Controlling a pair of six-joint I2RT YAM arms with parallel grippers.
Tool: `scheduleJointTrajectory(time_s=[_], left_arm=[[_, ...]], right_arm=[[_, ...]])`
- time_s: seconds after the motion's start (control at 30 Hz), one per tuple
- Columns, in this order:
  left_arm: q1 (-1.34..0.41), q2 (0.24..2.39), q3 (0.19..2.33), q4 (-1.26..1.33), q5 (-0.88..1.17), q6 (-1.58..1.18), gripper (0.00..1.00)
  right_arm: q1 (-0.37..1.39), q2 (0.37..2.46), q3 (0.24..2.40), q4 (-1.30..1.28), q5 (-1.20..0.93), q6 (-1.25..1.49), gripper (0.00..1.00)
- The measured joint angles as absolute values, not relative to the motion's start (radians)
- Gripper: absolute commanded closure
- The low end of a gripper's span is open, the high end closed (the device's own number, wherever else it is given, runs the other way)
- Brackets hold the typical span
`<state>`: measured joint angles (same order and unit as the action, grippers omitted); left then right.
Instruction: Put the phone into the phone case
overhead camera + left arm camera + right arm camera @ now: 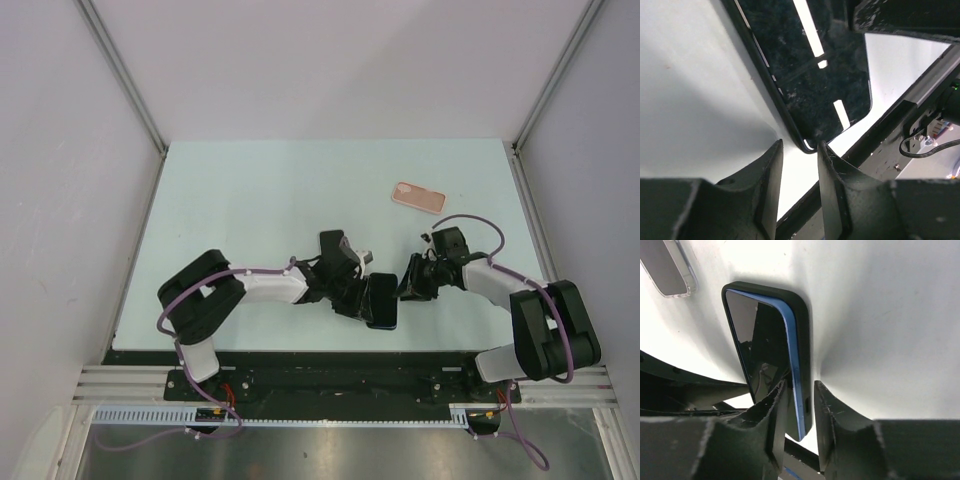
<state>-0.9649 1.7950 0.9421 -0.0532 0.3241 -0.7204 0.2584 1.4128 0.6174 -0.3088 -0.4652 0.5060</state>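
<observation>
A dark phone (381, 301) with a blue frame lies on the table near its near edge, between my two grippers. In the right wrist view the phone's screen (760, 340) faces left and a black case (802, 330) wraps its back and one long side. My right gripper (405, 285) is partly open at the lower end of phone and case (801, 390). My left gripper (366, 303) is open. In the left wrist view (800, 150) its tips are at the phone's (810, 65) bottom corner, with nothing between them.
A pink phone-shaped case (418, 196) lies flat at the far right of the pale table (250, 200). A clear-rimmed grey item (667, 265) lies at the top left of the right wrist view. The black frame rail (330, 360) runs along the near edge.
</observation>
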Motion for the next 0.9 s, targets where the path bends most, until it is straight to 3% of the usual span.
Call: scheduleJointTrajectory(time_s=[0.4, 0.9], left_arm=[[-0.886, 1.776, 0.971, -0.117, 0.321, -0.706, 0.53], [-0.862, 1.877, 1.031, -0.052, 0.398, -0.717, 0.62]], right_arm=[[0.210, 1.422, 0.616, -0.310, -0.507, 0.424, 0.51], [0.223, 1.369, 0.502, -0.136, -0.599, 0.501, 0.44]])
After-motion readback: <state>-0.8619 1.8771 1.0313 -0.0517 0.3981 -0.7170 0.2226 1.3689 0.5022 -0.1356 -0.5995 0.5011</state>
